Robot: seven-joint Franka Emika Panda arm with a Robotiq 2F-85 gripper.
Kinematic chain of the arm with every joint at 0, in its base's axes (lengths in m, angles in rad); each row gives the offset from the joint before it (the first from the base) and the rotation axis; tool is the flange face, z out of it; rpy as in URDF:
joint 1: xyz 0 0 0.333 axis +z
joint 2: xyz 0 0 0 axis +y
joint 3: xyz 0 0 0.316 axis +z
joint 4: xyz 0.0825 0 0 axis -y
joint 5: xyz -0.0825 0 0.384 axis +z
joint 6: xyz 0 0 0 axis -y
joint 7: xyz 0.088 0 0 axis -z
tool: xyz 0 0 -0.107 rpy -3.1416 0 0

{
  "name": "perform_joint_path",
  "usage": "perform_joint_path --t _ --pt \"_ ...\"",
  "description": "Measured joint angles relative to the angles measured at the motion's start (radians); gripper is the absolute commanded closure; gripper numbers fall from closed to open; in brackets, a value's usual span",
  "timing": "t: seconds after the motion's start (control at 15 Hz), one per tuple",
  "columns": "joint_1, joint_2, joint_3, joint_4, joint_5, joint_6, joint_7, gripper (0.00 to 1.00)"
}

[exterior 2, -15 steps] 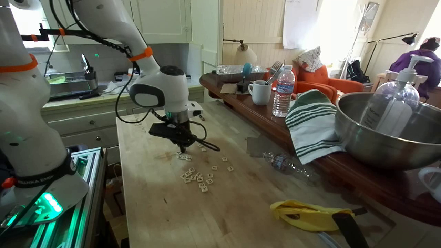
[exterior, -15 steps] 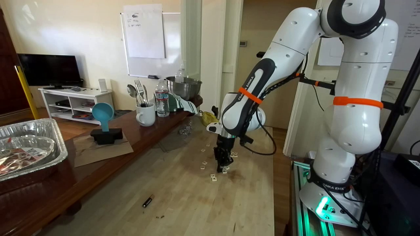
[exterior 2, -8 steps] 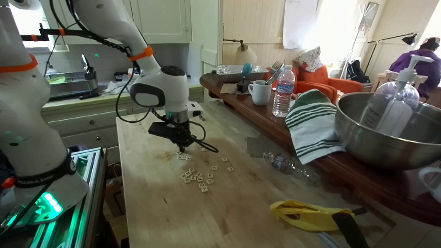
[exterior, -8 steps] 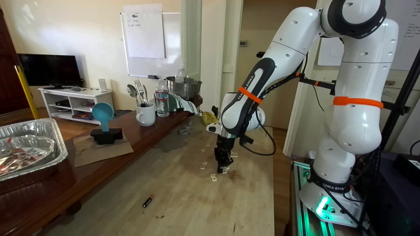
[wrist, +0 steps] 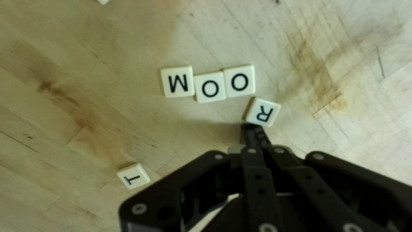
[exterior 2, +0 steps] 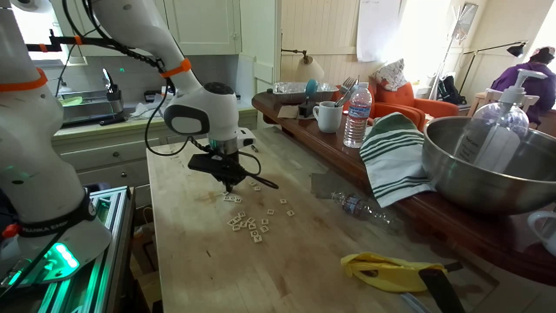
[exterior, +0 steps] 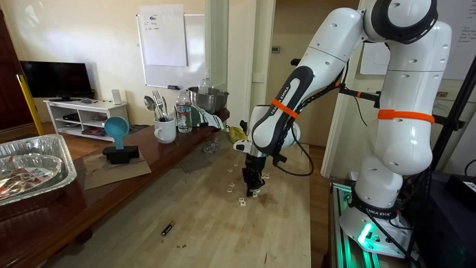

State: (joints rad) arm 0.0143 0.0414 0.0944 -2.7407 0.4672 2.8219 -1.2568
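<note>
R tile (wrist: 263, 111) lies just beside the pincer (wrist: 253, 128).

In the wrist view, three tiles (wrist: 210, 87) are lying upper centre, the R tile (wrist: 263, 111) below right, the T tile (wrist: 133, 176) lower left.

The Franka Emika Panda arm (exterior: 336, 41) bends forward from its raised elbow (exterior: 405, 16), black Robotiq gripper (wrist: 252, 127) pointing down, its fingers (wrist: 260, 137) pressed together

Tiles (wrist: 263, 112) read R, OOM, T; arm (exterior: 327, 46), FRANKA EMIKA.
</note>
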Motion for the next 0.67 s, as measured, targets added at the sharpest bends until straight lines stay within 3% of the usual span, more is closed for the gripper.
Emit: perform_joint_path --t 0.67 --pt "-0.001 -0.015 -0.021 0.0 -0.07 -0.075 0.0 1.0"
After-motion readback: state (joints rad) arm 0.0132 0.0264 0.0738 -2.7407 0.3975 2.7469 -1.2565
